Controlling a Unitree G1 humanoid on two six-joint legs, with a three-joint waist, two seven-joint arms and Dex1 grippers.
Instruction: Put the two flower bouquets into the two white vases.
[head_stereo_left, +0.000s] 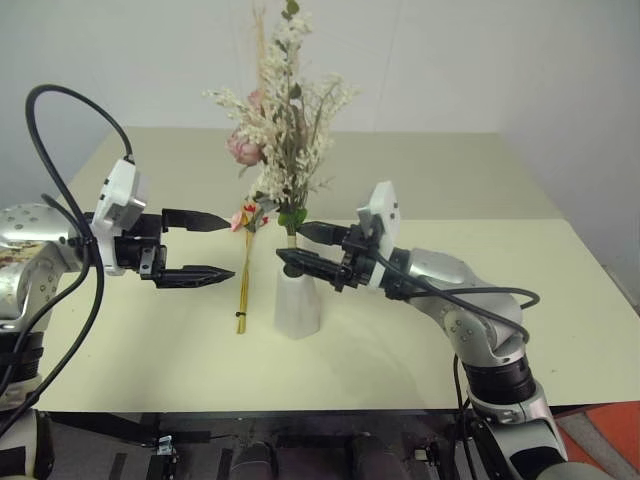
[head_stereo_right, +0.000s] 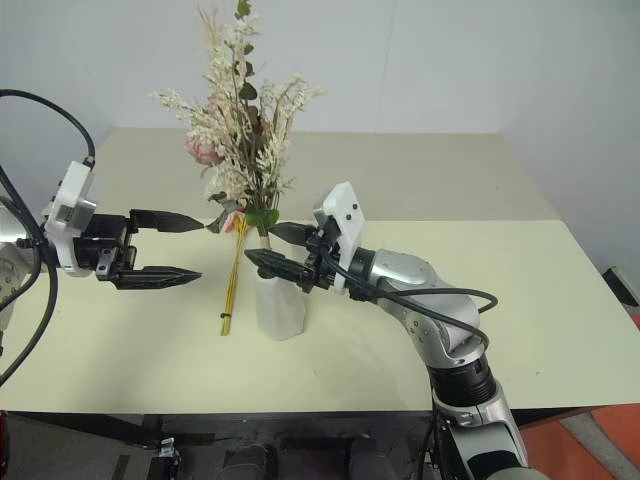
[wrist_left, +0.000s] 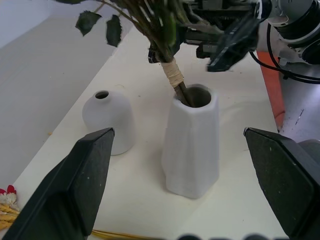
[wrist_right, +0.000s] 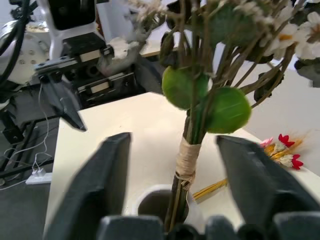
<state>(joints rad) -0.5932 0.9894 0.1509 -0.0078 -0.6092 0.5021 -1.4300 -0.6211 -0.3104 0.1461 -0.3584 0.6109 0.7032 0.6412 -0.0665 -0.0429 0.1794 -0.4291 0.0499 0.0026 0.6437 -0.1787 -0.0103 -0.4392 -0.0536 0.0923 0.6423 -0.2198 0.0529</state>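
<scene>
The bushy cream-white bunch (head_stereo_left: 285, 110) stands with its stems in the taller white vase (head_stereo_left: 297, 302) on the worktop (head_stereo_left: 520, 290), the right hand (head_stereo_left: 297, 247) spread apart around its wrapped stem without touching. The slim yellow-stemmed bunch (head_stereo_left: 243, 275) lies just beside that vase, the rounded vase (wrist_left: 107, 120) stands nearby, and the left hand (head_stereo_left: 212, 247) hovers wide apart, empty.

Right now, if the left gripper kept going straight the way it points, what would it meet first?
Probably the tall white vase, which stands straight ahead between the open left gripper's fingers and holds the bushy bouquet. From the head views, the slim yellow bouquet may lie nearer; depth is unclear.
</scene>
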